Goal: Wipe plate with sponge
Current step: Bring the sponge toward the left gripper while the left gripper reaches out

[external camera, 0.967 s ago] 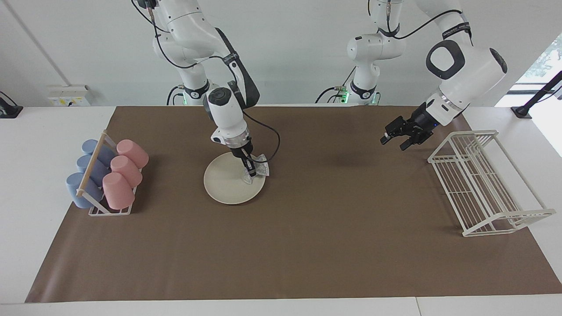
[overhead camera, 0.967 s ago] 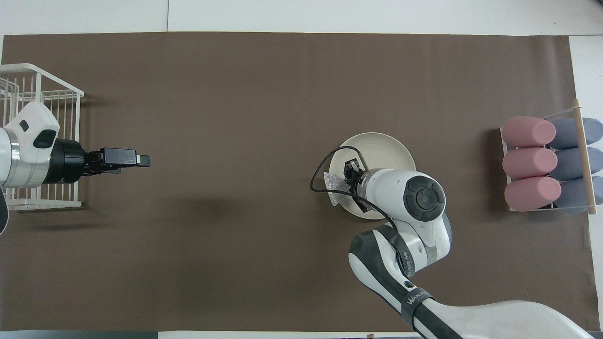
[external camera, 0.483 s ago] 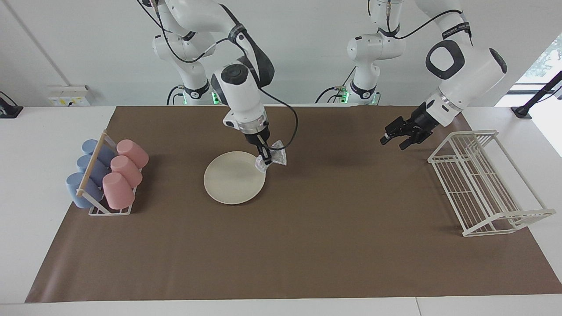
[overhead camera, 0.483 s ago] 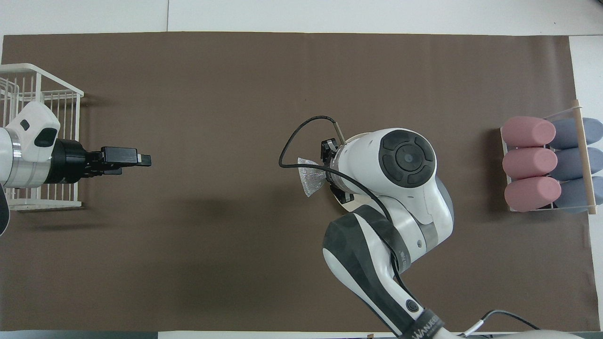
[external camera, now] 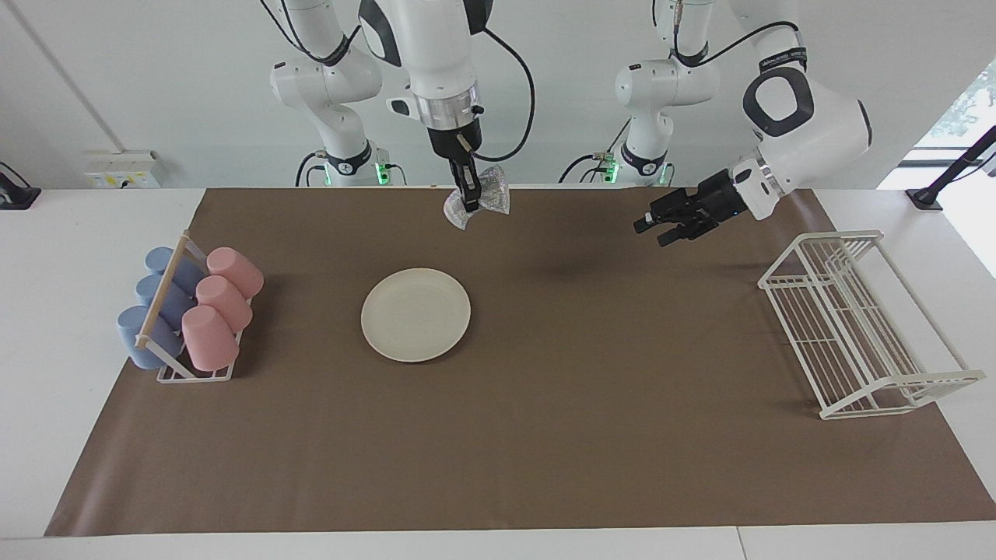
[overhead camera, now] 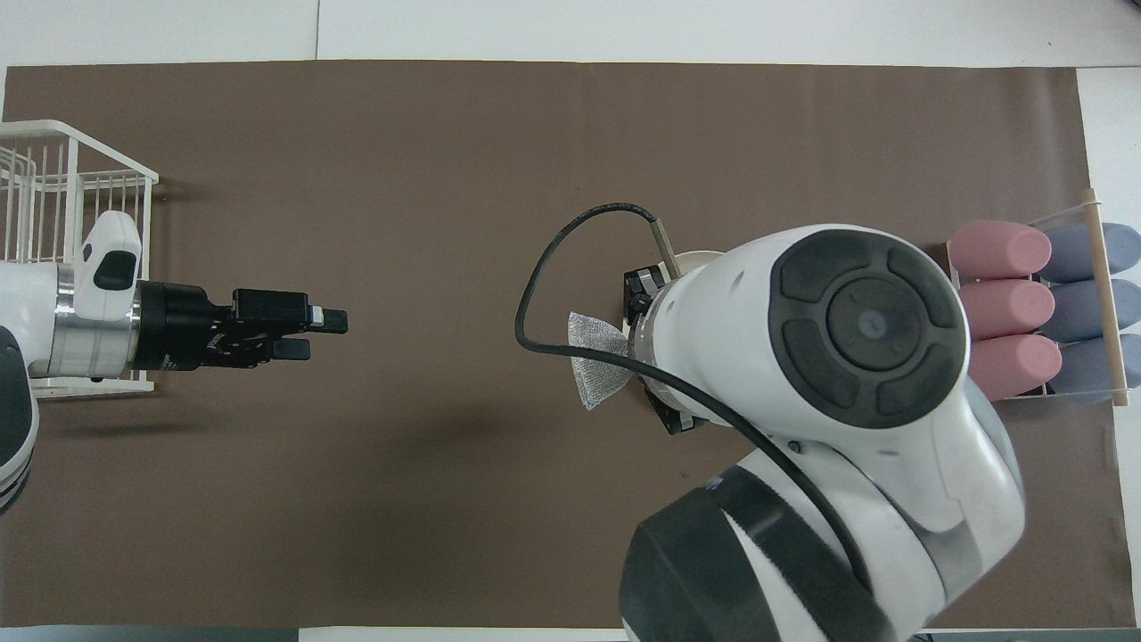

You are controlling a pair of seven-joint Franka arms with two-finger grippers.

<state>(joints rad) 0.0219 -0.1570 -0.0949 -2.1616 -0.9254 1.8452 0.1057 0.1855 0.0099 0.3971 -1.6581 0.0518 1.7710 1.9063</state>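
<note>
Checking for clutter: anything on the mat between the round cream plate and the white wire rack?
Nothing: in the facing view, only bare brown mat lies between the round cream plate and the white wire rack.

No text, label, brand, number or sign can be read; small white lettering is seen on a dark band (external camera: 780,60) around the left arm's upper link, but its letters cannot be made out
</note>
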